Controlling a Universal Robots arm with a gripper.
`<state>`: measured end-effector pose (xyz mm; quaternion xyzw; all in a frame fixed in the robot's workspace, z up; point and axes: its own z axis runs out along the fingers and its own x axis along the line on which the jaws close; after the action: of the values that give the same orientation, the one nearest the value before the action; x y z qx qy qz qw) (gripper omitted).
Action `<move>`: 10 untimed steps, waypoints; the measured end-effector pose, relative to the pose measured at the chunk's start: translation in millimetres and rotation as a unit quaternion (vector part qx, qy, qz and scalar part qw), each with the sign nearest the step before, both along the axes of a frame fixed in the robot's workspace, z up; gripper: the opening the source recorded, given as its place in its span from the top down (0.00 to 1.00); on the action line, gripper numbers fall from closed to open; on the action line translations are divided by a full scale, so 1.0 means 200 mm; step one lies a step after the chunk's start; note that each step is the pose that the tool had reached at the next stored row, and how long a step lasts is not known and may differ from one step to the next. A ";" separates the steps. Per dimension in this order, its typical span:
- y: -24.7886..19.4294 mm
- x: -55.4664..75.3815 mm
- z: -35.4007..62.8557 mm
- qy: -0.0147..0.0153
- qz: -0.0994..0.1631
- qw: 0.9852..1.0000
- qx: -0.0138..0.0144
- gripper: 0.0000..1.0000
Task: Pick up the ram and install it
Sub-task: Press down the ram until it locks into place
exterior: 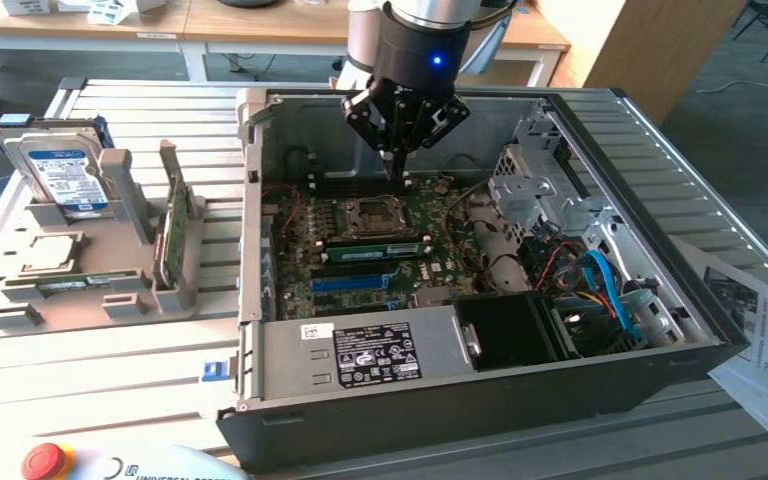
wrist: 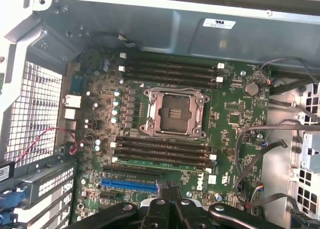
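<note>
My gripper (exterior: 396, 178) hangs inside the open computer case (exterior: 491, 410), over the motherboard (exterior: 424, 270). Its two fingers are pressed together with nothing between them; I have hold of nothing. In the wrist view the closed gripper (wrist: 168, 190) shows as several dark parts along the bottom edge.

Reading the exterior view as a clock face centred on the CPU socket (exterior: 368, 212), my fingertips sit at about 12 o'clock, just beyond the socket's edge. The ram (exterior: 371, 249) is at 6 o'clock, standing on edge in a memory slot just beside the socket. It is seated in the board and well apart from my fingers. The wrist view shows the ram (wrist: 160, 162) as a thin green strip in the bank of slots between the CPU socket (wrist: 175, 111) and the blue slot (wrist: 131, 185). The other slots of that bank beside it are dark.

In the exterior view the blue slot (exterior: 353, 283) continues the 6 o'clock line past the ram, and the power supply (exterior: 364, 355) with its white label lies farther along it. At 3 o'clock are the metal drive cage (exterior: 538, 185) and blue cables (exterior: 604, 280).

Outside the case, toward 9 o'clock, a grey tray (exterior: 37, 310) holds a hard drive (exterior: 64, 170) standing upright and a larger green card (exterior: 171, 235) standing on edge. A red button (exterior: 44, 460) sits near 7 o'clock at the frame's corner.
</note>
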<state>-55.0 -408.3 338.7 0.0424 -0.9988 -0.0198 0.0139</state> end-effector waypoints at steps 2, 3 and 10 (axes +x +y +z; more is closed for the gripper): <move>0.000 0.00 0.000 0.000 0.000 1.000 0.000 0.89; 0.000 0.00 0.000 0.000 0.000 1.000 0.000 0.89; 0.000 0.00 0.000 0.000 -0.008 1.000 0.000 0.89</move>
<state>-54.9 -408.3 338.7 0.0346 -0.9991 -0.0200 0.0137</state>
